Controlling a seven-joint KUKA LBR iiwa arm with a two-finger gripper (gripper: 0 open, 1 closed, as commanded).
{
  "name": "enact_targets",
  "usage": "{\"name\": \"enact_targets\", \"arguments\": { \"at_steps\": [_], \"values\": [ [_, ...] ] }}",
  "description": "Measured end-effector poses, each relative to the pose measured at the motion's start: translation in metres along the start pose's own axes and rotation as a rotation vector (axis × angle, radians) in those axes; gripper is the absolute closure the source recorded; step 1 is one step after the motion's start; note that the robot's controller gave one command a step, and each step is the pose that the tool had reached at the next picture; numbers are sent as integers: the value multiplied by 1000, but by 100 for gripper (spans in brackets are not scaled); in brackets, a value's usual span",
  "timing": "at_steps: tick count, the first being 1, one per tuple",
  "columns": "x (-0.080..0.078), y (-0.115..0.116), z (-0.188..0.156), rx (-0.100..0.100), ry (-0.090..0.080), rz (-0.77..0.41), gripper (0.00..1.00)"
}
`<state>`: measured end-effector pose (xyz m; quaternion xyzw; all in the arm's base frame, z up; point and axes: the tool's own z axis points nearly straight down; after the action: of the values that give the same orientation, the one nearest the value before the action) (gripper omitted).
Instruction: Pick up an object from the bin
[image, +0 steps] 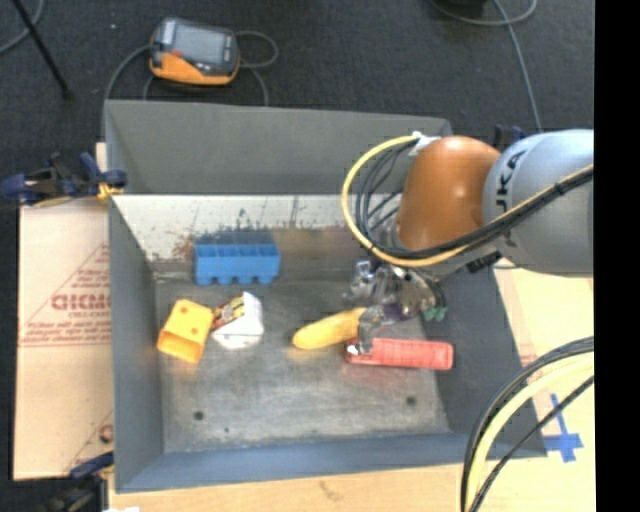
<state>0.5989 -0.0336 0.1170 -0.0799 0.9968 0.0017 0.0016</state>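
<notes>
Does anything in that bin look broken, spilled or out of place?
Nothing stands out. The blue block, yellow piece, white piece, banana-shaped toy and red bar lie loose on the bin floor, none visibly damaged. The tool hangs over the toy's right end.

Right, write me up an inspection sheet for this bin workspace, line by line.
Surface: grey metal bin, floor scuffed, far wall speckled with dark stains.
Job's things: yellow banana-shaped piece and red flat bar, close together at mid-right, nearest the gripper.
Clutter: blue ridged block by the far wall; yellow wedge and white piece side by side at left.
Grippers: gripper low over the banana-shaped piece's right end and the bar's left end; no grasp visible.
Cables: yellow and black loops at the wrist; black cables outside the near-right corner.
Surroundings: orange-and-grey device on the dark floor beyond the bin.
</notes>
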Motion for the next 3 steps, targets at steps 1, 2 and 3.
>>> {"name": "enact_targets", "arguments": {
  "at_steps": [1,2,3],
  "values": [
    [-1,-2,-46,4,-4,2,100],
    [-3,4,-93,4,2,-12,100],
    [-34,18,-68,9,-14,-99,100]
  ]
}}
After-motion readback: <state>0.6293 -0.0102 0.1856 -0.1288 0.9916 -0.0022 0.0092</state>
